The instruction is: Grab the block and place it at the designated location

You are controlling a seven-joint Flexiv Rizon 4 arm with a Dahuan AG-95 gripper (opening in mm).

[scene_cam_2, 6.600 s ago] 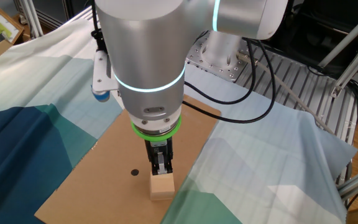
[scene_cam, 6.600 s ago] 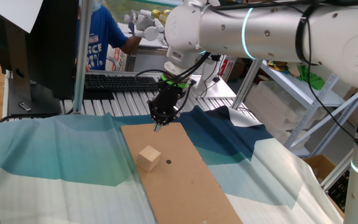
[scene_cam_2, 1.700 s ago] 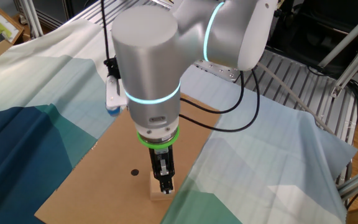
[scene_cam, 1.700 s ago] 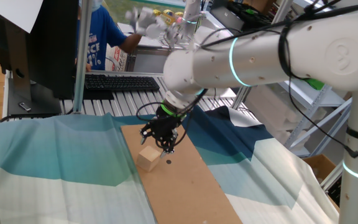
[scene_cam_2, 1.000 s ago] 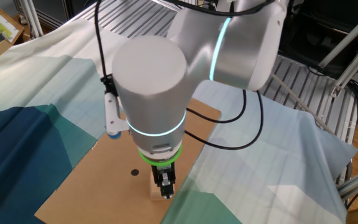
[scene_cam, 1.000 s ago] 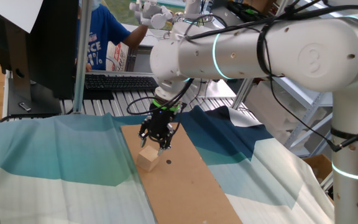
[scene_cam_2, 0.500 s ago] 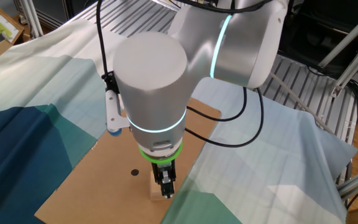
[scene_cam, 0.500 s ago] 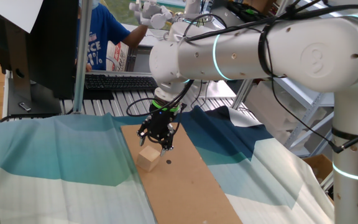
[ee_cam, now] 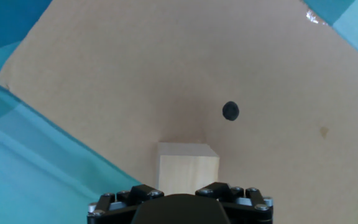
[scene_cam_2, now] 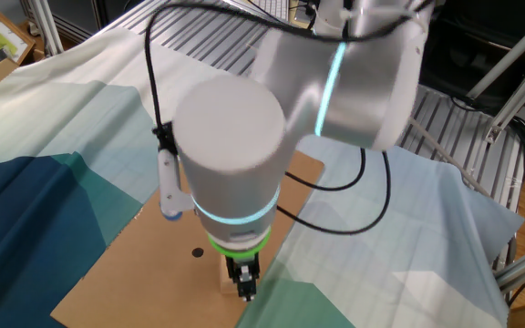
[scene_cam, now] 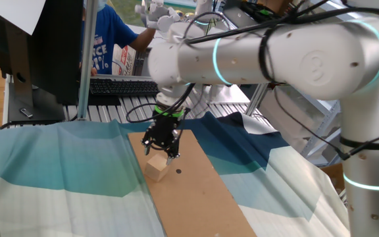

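Note:
The block (scene_cam: 156,168) is a pale tan wooden cube standing on the brown cardboard (scene_cam: 196,197). The designated location, a tiny black dot (scene_cam: 178,172), lies just right of it, a small gap away. My gripper (scene_cam: 161,151) hangs directly over the block, fingers spread, tips close to its top, holding nothing. In the other fixed view the gripper (scene_cam_2: 243,286) hides most of the block (scene_cam_2: 230,281), and the dot (scene_cam_2: 198,252) lies to its left. In the hand view the block (ee_cam: 188,169) sits low in the middle and the dot (ee_cam: 230,111) up and right.
The cardboard lies on a blue, teal and white cloth (scene_cam: 58,164). A keyboard (scene_cam: 127,86), a monitor and a person in a blue shirt (scene_cam: 107,39) are behind the table. Metal frame posts (scene_cam: 84,59) stand at the back left.
Over the last second the arm has swung a little left and the gripper has shifted slightly left over the block. The block and the dot have not moved.

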